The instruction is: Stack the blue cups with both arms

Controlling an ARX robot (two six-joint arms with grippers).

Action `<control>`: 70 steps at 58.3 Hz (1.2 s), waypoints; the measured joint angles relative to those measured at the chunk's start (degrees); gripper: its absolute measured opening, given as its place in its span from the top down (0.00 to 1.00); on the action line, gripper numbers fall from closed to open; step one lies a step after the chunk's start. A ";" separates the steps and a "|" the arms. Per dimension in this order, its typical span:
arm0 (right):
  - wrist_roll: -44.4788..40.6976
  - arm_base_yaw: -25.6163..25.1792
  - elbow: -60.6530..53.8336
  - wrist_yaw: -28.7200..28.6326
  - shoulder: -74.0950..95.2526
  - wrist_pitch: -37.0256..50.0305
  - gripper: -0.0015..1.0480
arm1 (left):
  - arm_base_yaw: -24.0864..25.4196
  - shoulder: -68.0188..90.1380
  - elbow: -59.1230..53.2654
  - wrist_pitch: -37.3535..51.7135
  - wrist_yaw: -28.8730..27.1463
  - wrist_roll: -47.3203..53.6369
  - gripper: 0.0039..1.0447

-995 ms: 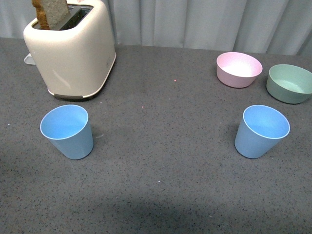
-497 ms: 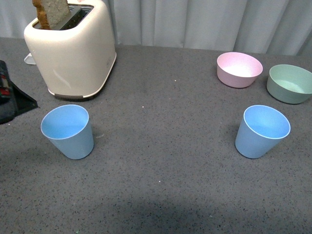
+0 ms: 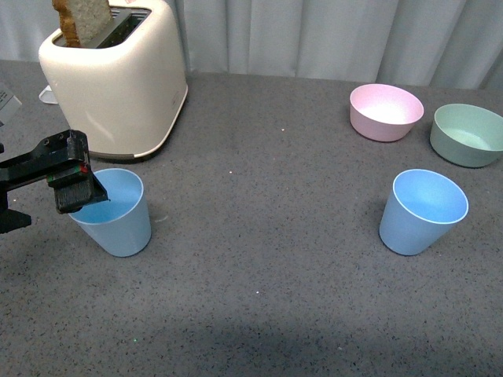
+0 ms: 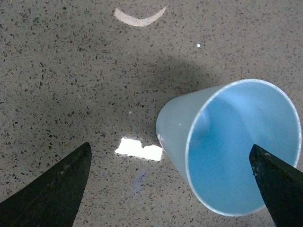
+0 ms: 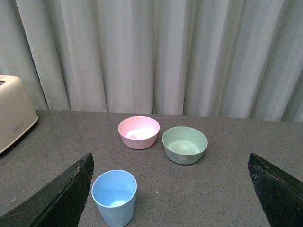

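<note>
Two light blue cups stand upright and apart on the grey table. The left blue cup (image 3: 118, 224) (image 4: 236, 151) has my left gripper (image 3: 49, 206) (image 4: 169, 145) beside it, open. One finger (image 3: 72, 182) overlaps the cup's near-left rim, and the wrist view shows the cup between the spread fingers, nearer one of them. The right blue cup (image 3: 420, 212) (image 5: 113, 198) stands alone. My right gripper (image 5: 170, 155) is open with nothing in it, well back from that cup, and does not show in the front view.
A cream toaster (image 3: 118, 78) (image 5: 14, 118) with a bread slice (image 3: 82, 20) stands at the back left, just behind the left cup. A pink bowl (image 3: 385, 111) (image 5: 138, 132) and a green bowl (image 3: 468, 133) (image 5: 184, 144) sit at the back right. Curtains hang behind the table.
My left arm has come in from the left edge and moved right, up to the left cup's rim. Neither cup has moved.
</note>
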 joint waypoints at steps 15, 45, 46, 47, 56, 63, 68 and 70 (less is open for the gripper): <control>0.00 0.00 -0.02 0.00 0.00 0.00 0.09 | 0.26 2.14 2.10 -2.08 -0.02 -1.57 0.31; 0.00 0.00 -0.02 0.00 0.00 0.00 0.09 | -1.68 1.70 3.06 -4.09 0.70 -1.07 0.97; 0.00 0.00 0.00 0.00 0.00 0.00 0.09 | -1.75 1.60 3.06 -4.11 0.66 -1.05 0.97; 0.00 0.00 -0.02 0.00 0.00 0.00 0.09 | -1.81 1.49 3.06 -4.11 0.68 -0.98 0.97; 0.00 0.00 -0.02 0.00 0.00 0.00 0.09 | -4.24 -0.13 3.43 -5.60 -0.52 0.00 0.97; 0.00 0.00 -0.02 0.00 0.00 0.00 0.09 | -6.93 0.24 5.29 -6.14 -2.51 1.25 0.97; 0.00 0.00 -0.02 0.00 0.00 0.00 0.09 | -9.49 1.44 7.58 -6.23 -3.45 1.62 0.97; 0.00 0.00 -0.02 0.00 0.00 0.00 0.09 | -10.82 2.40 8.81 -6.29 -3.61 1.60 0.97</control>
